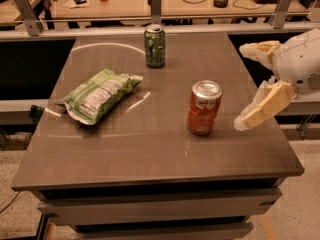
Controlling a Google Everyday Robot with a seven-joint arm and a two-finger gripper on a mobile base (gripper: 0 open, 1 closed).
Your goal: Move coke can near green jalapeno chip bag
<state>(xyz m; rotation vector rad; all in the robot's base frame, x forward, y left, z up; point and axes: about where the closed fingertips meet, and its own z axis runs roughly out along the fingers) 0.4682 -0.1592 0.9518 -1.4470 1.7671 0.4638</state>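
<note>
- The robot's single claw (pixel 242 87) hangs at the right side of the camera view, at about mid-height, pointing left.
- Its two pale fingers are spread wide apart: the upper finger (pixel 257 49) lies nearly level, and the lower finger (pixel 265 106) slants down and to the left.
- Both fingers join a rounded white wrist housing (pixel 300 64), which the right edge of the view cuts off.

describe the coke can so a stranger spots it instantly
On the brown table, look right of centre, beside the open tool at the right edge. The coke can is orange-red with a silver top; the other can, farther back, is green.
</note>
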